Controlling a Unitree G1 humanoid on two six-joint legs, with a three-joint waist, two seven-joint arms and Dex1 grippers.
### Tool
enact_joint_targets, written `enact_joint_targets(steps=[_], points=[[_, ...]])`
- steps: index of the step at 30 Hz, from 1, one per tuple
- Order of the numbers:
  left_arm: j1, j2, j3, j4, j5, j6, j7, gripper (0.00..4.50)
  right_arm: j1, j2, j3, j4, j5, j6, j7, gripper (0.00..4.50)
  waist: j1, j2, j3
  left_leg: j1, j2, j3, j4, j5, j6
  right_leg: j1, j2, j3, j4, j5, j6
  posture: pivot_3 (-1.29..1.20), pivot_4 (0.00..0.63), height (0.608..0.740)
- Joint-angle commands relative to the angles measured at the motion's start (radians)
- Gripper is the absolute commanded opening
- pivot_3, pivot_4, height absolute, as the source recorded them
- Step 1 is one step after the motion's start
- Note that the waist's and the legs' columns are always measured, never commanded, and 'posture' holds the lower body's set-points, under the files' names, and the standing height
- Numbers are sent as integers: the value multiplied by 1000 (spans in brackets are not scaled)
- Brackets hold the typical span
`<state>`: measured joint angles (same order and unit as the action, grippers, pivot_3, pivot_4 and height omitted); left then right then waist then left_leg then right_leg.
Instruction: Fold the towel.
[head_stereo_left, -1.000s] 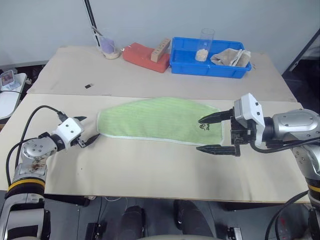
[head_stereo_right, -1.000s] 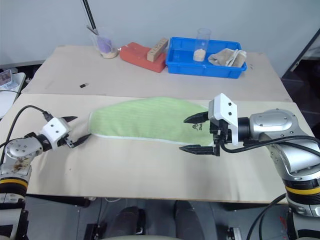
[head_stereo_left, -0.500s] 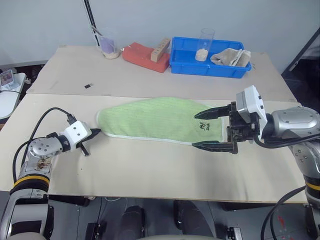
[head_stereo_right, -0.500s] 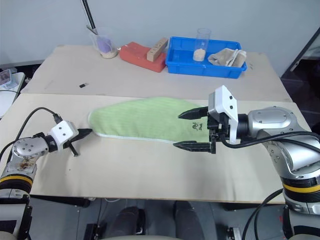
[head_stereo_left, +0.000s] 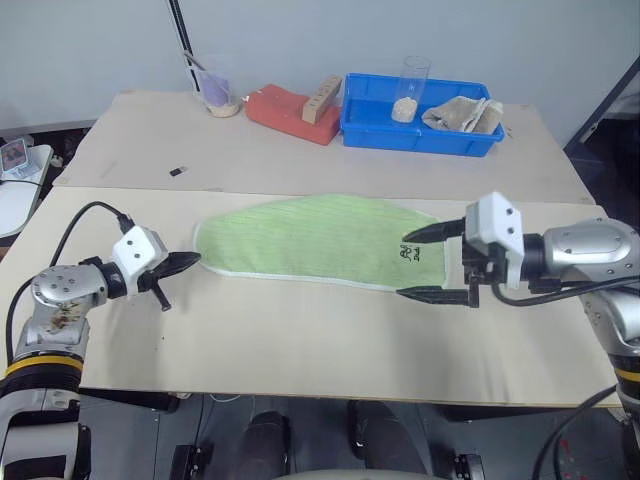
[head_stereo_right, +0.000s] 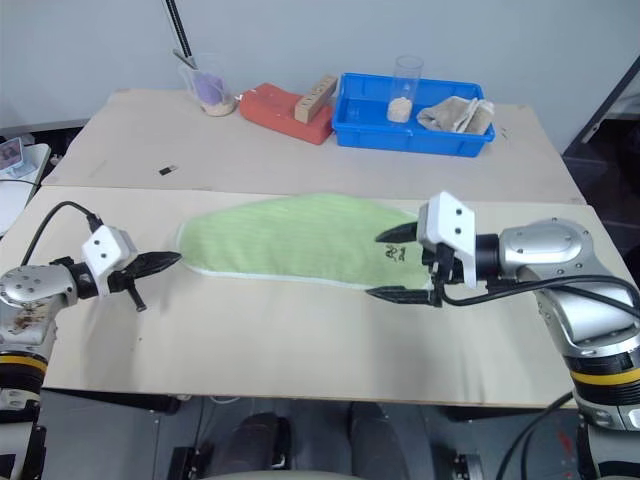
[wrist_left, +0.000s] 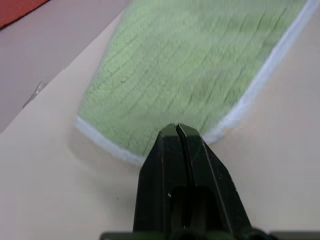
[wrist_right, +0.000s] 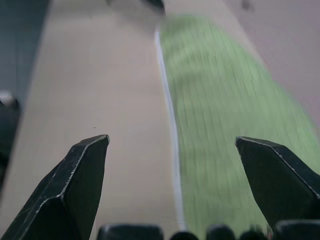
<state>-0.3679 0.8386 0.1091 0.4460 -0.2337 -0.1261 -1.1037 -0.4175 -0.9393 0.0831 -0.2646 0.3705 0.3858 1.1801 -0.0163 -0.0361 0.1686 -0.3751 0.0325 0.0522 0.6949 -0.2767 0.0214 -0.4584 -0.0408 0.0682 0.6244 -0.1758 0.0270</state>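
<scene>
Your light green, finely striped towel (head_stereo_left: 320, 240) with white edging lies flat and spread out on the pale wooden desk (head_stereo_left: 300, 340), near the middle of its front board, long axis running left to right. A small dark logo (head_stereo_left: 410, 254) sits near its right end.

Your left gripper (head_stereo_left: 186, 262) has its fingers pressed together at the towel's left end; from the left wrist view the tips meet right at the white edging, but no cloth is pinched between them. Your right gripper (head_stereo_left: 420, 265) stands wide apart, its two black fingers straddling the towel's right end, one tip over the cloth beside the logo, the other over the front edge, holding nothing.

Expect the towel to be light, soft and limp: it will sag and drape when lifted, and a thin single layer can slip out of a shallow pinch. The corners and the white hem look like the best places to take hold, with both ends raised together so the fold stays square.

The desk is smooth and flat, with bare room in front of the towel. At the back stand a blue plastic bin (head_stereo_left: 420, 125), a red block (head_stereo_left: 290, 112) and a clear cup (head_stereo_left: 215, 95), all well apart from the towel.
</scene>
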Motion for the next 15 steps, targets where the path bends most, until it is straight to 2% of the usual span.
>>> enact_joint_targets(steps=[1, 5, 7, 11, 13, 15], points=[[10, 32, 49, -124, -96, 169, -34, 54, 0, -9, 39, 86, -123, -149, 9, 4500, -1, 0, 0, 0, 0, 0, 0, 0, 0, 0, 0, 0, 0, 0, 0, 0, 150, 714], [9, 73, 63, -180, -132, 289, -70, 54, -9, 26, 90, 200, -198, -239, 12, 4500, -6, 0, 0, 1, 1, 0, 0, 0, 0, 0, 2, 0, 0, 0, 0, 0, 150, 714], [14, 89, 63, -185, -110, 261, -72, 54, -6, 34, 93, 219, -211, -270, 21, 4500, -6, 0, 0, 1, 1, 0, 0, 0, 0, 0, 2, 0, 1, 0, 0, 0, 150, 714], [34, 112, 65, -178, -73, 162, -88, 54, -13, 57, 63, 179, -149, -206, 32, 4500, -5, 0, 0, 1, 1, 0, 0, 0, 0, 0, 2, 0, 1, 0, -1, 0, 150, 714], [43, 121, 53, -144, -23, 75, -74, 557, -21, 70, 38, 131, -82, -150, 41, 4500, -5, 0, 0, 1, 1, 0, 0, 0, 0, 0, 2, 0, 1, 0, -1, 0, 150, 714], [45, 120, 46, -112, -2, 6, -83, 1356, -30, 82, 19, 90, -25, -100, 47, 4500, -4, 0, 0, 1, 1, 0, 0, 0, 0, 0, 2, 0, 1, 0, -1, 0, 150, 714]])
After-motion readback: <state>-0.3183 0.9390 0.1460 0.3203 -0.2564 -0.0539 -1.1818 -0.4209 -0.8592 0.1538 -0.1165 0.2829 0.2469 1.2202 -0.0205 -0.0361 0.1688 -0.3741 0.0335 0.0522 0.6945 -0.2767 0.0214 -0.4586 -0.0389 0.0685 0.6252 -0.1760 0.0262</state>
